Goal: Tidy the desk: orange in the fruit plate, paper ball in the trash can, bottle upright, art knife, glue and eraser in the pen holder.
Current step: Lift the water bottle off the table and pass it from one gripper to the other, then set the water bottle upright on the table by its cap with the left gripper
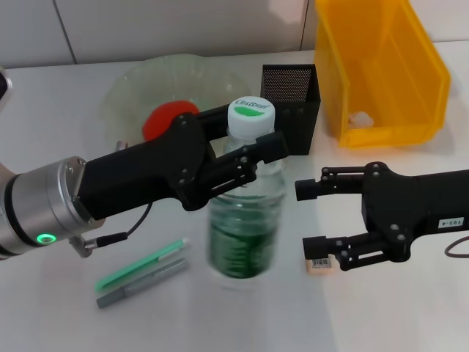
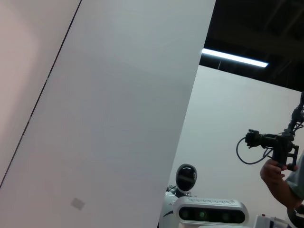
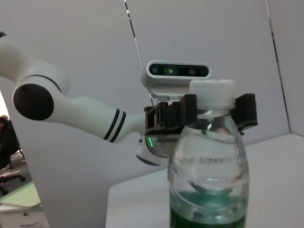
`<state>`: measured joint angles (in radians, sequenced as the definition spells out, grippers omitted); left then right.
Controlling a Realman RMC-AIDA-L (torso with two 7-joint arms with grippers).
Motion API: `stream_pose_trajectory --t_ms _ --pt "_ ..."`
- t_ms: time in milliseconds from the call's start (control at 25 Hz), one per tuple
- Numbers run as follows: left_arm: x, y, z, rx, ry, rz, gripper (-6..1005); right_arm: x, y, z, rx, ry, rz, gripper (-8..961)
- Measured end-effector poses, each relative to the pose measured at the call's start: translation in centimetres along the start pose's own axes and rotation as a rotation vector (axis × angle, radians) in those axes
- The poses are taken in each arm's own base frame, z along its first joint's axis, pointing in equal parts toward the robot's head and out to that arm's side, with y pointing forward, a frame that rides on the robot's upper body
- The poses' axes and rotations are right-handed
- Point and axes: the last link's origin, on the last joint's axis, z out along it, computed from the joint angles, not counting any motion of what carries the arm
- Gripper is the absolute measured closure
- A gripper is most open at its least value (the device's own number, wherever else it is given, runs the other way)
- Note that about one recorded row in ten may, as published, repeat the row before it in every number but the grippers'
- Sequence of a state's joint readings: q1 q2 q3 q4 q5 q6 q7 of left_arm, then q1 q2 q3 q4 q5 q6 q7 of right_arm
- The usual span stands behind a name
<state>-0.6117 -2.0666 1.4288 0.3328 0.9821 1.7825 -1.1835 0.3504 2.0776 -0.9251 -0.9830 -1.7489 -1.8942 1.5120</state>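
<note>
The bottle (image 1: 245, 227) is held upright above the desk (image 1: 410, 315), white cap (image 1: 250, 116) on top. My left gripper (image 1: 245, 158) is shut on its neck. In the right wrist view the bottle (image 3: 209, 190) shows with the left gripper's black fingers (image 3: 171, 116) on both sides of the neck. My right gripper (image 1: 308, 218) is open, right of the bottle. The eraser (image 1: 320, 265) lies on the desk by its lower finger. The orange (image 1: 165, 117) sits in the fruit plate (image 1: 124, 92). The pen holder (image 1: 289, 103) stands behind the bottle. A white lump (image 1: 363, 117) lies in the trash can (image 1: 381, 66).
A green stick (image 1: 139, 268) and a grey stick (image 1: 143, 284) lie side by side on the desk left of the bottle, under my left arm. The left wrist view shows only walls, ceiling, a distant robot (image 2: 190, 209) and a person holding a camera rig.
</note>
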Motion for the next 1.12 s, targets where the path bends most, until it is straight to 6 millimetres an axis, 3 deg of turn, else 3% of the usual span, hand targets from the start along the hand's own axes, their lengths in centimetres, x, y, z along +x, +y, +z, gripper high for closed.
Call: stream_pose_trajectory --t_ms 360,520,720,840,920,1120 --pt "0.5 -0.3 -0.3 0.015 -0.010 0.020 546 0.2 1.0 -2.5 0.043 -0.018 0.004 154" --pt "0.6 -0.8 -0.7 0.044 -0.036 0.046 546 1.4 1.8 -5.0 0.116 -0.030 0.041 154" --pt "1.1 -1.8 -1.8 0.128 -0.059 0.157 547 3.0 2.9 -6.4 0.172 -0.070 0.016 154" --pt "1.1 -1.8 -1.8 0.128 -0.059 0.157 548 3.7 3.2 -6.4 0.178 -0.088 0.014 154" --pt "0.3 -2.4 -3.4 0.251 -0.096 0.289 548 4.4 3.3 -6.4 0.189 -0.112 0.020 154" --pt "-0.4 -2.3 -4.5 0.301 -0.110 0.324 549 4.8 3.3 -6.3 0.199 -0.136 0.023 154"
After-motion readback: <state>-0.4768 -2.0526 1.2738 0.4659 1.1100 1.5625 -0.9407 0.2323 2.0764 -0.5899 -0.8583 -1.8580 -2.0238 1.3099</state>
